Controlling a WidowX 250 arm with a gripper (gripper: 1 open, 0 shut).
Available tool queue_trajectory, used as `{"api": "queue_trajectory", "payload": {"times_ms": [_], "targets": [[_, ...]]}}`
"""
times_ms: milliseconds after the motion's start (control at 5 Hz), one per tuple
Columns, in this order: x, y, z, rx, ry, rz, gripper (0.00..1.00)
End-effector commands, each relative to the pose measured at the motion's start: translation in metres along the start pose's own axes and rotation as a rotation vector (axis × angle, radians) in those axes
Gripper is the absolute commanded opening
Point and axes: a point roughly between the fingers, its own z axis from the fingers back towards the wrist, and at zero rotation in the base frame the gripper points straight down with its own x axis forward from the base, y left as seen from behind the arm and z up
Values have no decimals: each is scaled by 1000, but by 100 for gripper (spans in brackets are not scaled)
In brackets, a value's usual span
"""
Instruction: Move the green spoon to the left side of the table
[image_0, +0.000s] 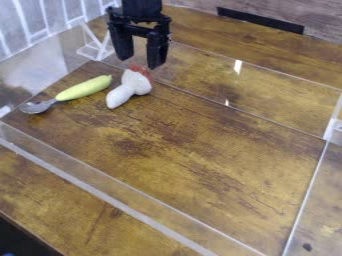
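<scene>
Camera view: chunky-handled green spoon (74, 91) on worn wooden table (201, 140), end effector (139, 53) spread, empty.

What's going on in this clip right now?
A single robot arm's gripper hangs open and empty above the far left part of the table. The green spoon lies flat near the left acrylic wall, with a white red-tipped object beside it. The gripper touches neither, and the spoon has not moved.
</scene>
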Motion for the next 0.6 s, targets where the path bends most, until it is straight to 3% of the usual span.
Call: {"api": "queue_trajectory", "payload": {"times_ms": [0,400], "targets": [[4,-20,34,29,-101,-96,100],[8,-11,40,38,-94,-98,100]]}}
